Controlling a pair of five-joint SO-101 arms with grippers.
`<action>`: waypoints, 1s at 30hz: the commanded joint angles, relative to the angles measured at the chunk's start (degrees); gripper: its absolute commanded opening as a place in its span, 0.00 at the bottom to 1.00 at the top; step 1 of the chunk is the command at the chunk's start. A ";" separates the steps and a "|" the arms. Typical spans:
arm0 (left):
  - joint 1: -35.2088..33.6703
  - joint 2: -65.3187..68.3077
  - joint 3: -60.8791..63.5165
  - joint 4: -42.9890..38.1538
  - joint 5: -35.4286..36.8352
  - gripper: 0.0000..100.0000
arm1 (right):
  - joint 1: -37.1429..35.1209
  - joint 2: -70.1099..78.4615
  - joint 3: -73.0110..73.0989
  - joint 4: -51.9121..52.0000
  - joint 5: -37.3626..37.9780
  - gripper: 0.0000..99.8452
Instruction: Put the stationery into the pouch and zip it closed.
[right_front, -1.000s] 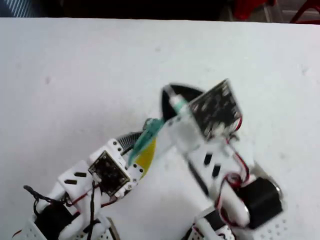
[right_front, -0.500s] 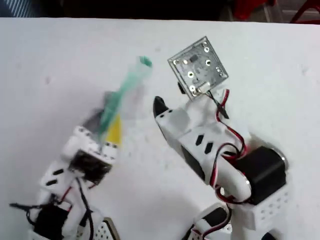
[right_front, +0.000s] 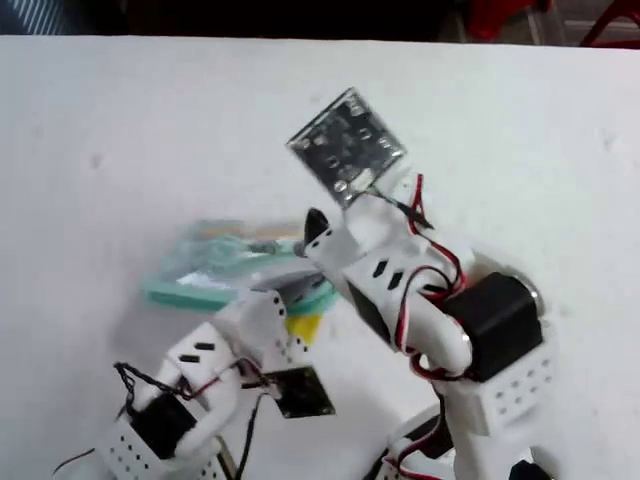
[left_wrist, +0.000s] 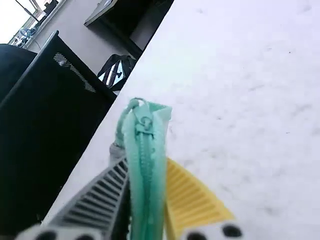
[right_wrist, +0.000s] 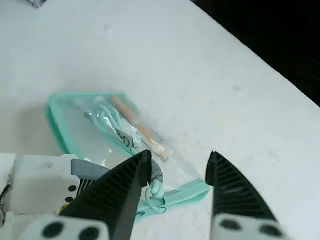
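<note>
A clear pouch (right_front: 215, 265) with teal edging is held flat above the white table (right_front: 120, 130), and its teal zipper edge (left_wrist: 146, 165) is pinched by my left gripper (right_front: 292, 308), which is shut on it between a grey and a yellow finger. Through the clear side I see a wooden pencil (right_wrist: 137, 125) and teal stationery (right_wrist: 102, 116). The zipper pull (right_wrist: 155, 190) sits at the pouch's end nearest the arms. My right gripper (right_wrist: 179, 156) hovers open just above that end, black fingers spread on either side of the pull and touching nothing.
The table's far edge (right_front: 320, 38) meets a dark background. A black chair (left_wrist: 45, 115) stands beyond the table in the left wrist view. Both arm bases (right_front: 490, 380) crowd the near edge. Bare table surface lies left of and behind the pouch.
The left arm swung the pouch up and left, then brought it down; it is now held flat above the table. The right gripper shifted left, over the pouch's end.
</note>
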 joint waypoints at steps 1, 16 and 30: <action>1.10 -0.84 -0.88 1.85 -2.99 0.02 | 0.31 1.54 1.41 1.10 2.29 0.17; 1.54 -0.84 0.26 1.85 -3.60 0.02 | -9.98 24.04 -0.18 5.32 2.37 0.24; 1.19 -1.01 0.26 1.85 -5.10 0.02 | -3.03 38.46 2.29 5.41 7.56 0.07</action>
